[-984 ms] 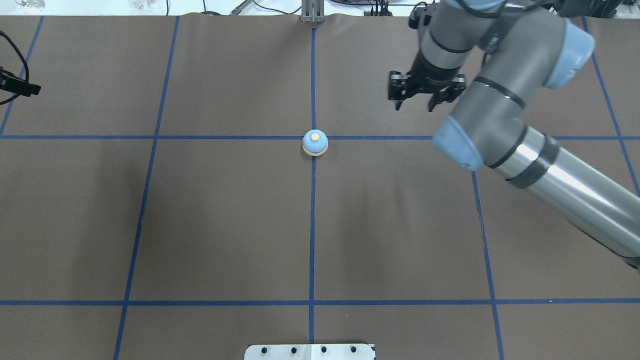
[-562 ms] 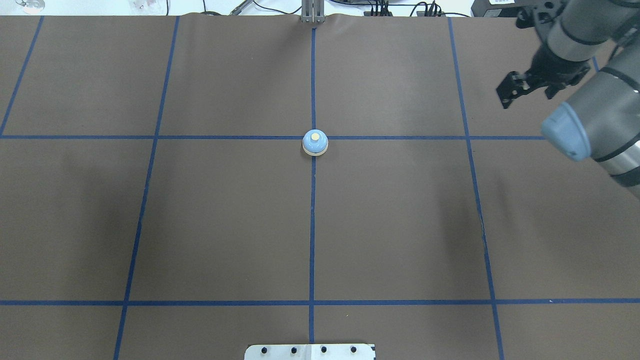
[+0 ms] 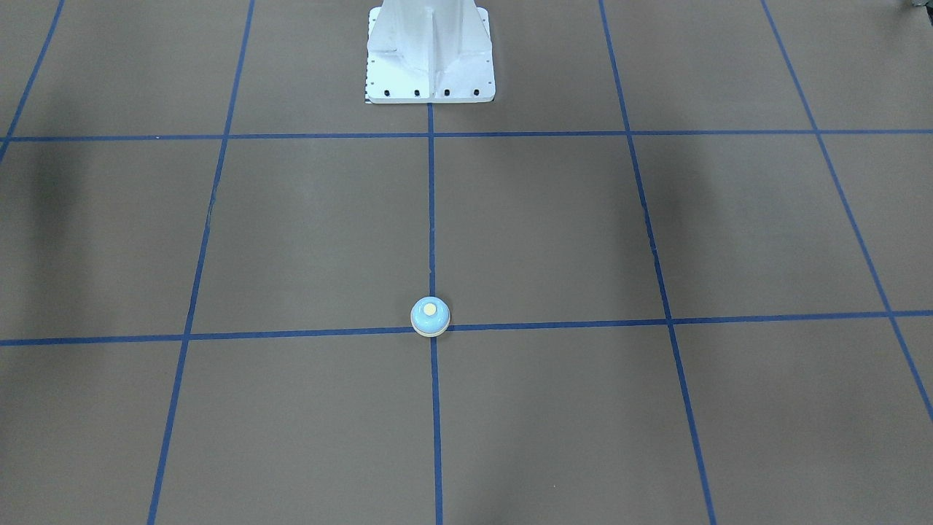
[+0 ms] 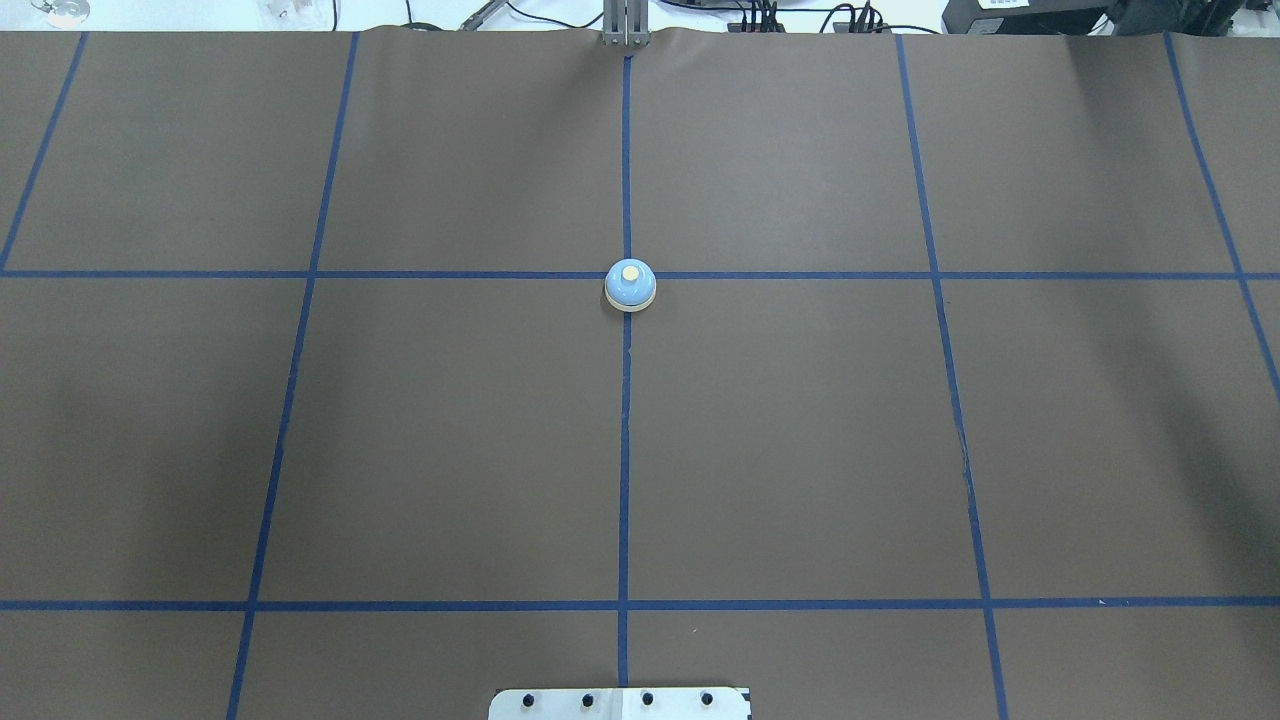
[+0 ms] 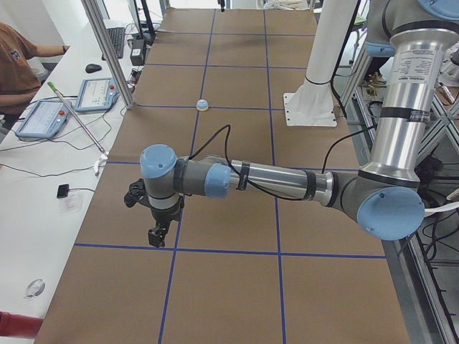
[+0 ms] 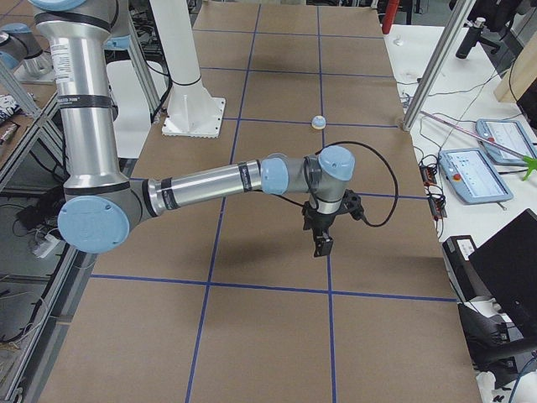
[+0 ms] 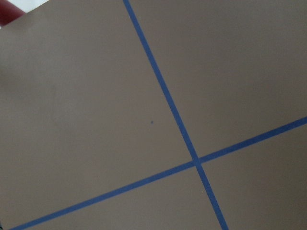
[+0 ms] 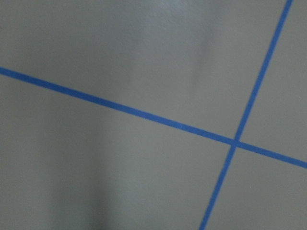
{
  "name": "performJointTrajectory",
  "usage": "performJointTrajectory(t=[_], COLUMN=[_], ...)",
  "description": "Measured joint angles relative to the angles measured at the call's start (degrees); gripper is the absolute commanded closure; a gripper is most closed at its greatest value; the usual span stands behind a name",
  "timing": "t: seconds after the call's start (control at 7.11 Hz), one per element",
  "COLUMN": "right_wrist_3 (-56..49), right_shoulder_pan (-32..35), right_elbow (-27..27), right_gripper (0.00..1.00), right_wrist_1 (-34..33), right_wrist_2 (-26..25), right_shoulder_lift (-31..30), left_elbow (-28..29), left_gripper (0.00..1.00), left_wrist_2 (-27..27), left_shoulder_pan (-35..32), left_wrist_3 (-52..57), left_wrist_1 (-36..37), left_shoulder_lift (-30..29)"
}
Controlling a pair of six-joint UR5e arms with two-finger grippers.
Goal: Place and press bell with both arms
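Bell (image 4: pixel 630 286), smooth blue dome, cream button, on matte brown table (image 4: pixel 450 430); left claw (image 5: pixel 158 236), right claw (image 6: pixel 322 246) spread unclear

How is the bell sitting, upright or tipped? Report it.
Upright: the bell rests on its cream base rim on the table, with its button facing up.

The right arm (image 6: pixel 218 180) has swung out of the overhead view. A second ago the right gripper (image 6: pixel 322 246) hung at 2 o'clock from the bell (image 4: pixel 630 286), then went off past the 3 o'clock edge. The left gripper (image 5: pixel 155 235), earlier peeking in at the 9 o'clock edge, has gone from that view too.
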Motion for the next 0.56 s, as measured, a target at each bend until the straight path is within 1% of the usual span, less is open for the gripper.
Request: performJointTrajectory(t=[0.14,0.42,0.56], right_wrist_3=[-2.4,-3.5,-3.4], right_shoulder_pan=[2.5,5.2,6.1], right_elbow=[-1.2,-3.9,-4.5], right_gripper=[0.0,0.0,0.0], right_wrist_1=[0.0,0.1,0.2], right_wrist_2=[0.9,1.7,3.0], right_shoulder_lift=[-2.3,-3.6,-3.9], left_elbow=[-1.7,-2.8,-2.8], left_gripper=[0.0,0.0,0.0], left_wrist_2=[-0.3,-0.5,-0.6], left_shoulder_pan=[-0.4,-0.5,-0.5], left_wrist_3=[0.1,0.1,0.0], left_wrist_1=[1.3,1.7,1.6], left_shoulder_lift=[1.5,3.4,4.4])
